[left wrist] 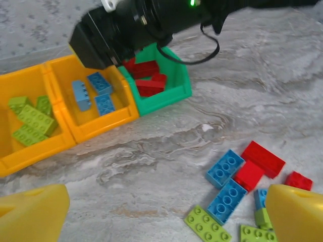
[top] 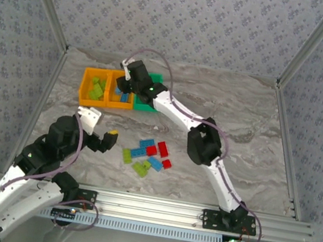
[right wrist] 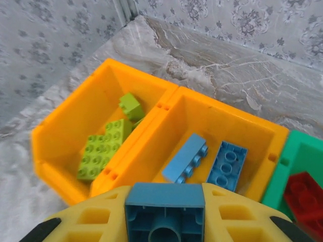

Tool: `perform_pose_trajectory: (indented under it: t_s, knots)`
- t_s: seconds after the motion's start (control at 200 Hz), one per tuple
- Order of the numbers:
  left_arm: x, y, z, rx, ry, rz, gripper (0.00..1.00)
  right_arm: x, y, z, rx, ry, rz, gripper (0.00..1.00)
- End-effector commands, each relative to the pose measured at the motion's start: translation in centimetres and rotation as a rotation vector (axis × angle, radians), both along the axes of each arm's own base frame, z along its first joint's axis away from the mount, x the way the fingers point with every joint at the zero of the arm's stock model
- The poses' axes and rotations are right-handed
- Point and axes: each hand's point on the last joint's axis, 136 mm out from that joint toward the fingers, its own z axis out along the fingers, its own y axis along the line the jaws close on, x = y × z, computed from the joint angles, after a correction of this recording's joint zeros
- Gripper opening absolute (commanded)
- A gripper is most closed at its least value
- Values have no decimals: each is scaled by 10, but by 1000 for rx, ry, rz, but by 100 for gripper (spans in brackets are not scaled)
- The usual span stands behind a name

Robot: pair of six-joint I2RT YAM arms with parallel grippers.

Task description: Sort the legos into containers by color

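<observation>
The left arm (top: 62, 141) and the right arm (top: 175, 111) are built of white shells and black joints, bolted to an aluminium rail (top: 153, 205). Greyish cables (top: 153, 53) are looped alongside. Yellow fingers (left wrist: 298, 212) are fitted; a green light (top: 152, 88) is seen far from the rail.

Bright even light, soft shadows, no glare, wrist cams' foreground blurred
</observation>
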Motion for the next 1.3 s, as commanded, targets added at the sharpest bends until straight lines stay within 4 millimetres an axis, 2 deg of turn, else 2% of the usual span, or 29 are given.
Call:
perform_pose_trajectory:
  t_s: [0.0,0.125,0.29,0.345,0.395,0.475,0.55,0.625,0.74,0.775,0.795,0.834,0.904,0.979,1.004,1.029,1.074,1.119,1.184,1.294]
  knots:
    - [4,8,13,-47,-20,55,99,5,8,-14,-61,-4,49,35]
    - [6,11,10,-31,-15,70,99,8,11,-5,-31,-11,55,40]
    - [7,13,10,-36,-3,88,99,-10,0,49,-36,-42,68,46]
    - [7,12,11,-45,6,88,99,-17,-9,67,-35,-44,68,48]
    - [7,11,10,-59,17,88,99,-23,-17,81,-21,-44,75,56]
    - [8,9,10,-85,46,93,99,-34,-34,99,1,-12,77,57]
    - [10,9,8,-134,96,142,99,-51,-55,112,-3,30,80,57]
    - [11,11,-6,-200,192,222,99,-78,-79,128,-22,49,99,59]
    - [7,9,-38,-258,360,316,99,-132,-124,125,-69,97,132,65]
    - [6,6,-47,-264,404,335,99,-151,-140,133,-60,94,139,67]
    - [5,4,-53,-266,427,342,98,-162,-149,127,-68,108,142,69]
    - [3,-2,-65,-259,479,344,97,-183,-165,129,-60,113,156,72]
    - [-5,-19,-86,-227,560,336,94,-219,-192,114,-62,145,170,78]
    - [-16,-40,-111,-163,634,314,93,-247,-219,102,-45,179,150,84]
    - [-18,-46,-119,-143,654,315,92,-253,-226,103,-29,185,140,86]
    - [-21,-51,-126,-125,674,320,90,-262,-234,89,-35,214,131,89]
    - [-26,-59,-143,-82,719,334,88,-273,-243,80,-17,245,121,95]
    - [-25,-68,-155,-64,744,349,85,-283,-250,77,6,260,130,99]
    - [-26,-78,-174,-32,776,371,80,-294,-256,73,20,274,150,100]
    - [-21,-91,-195,5,790,377,71,-296,-267,65,-6,299,121,100]
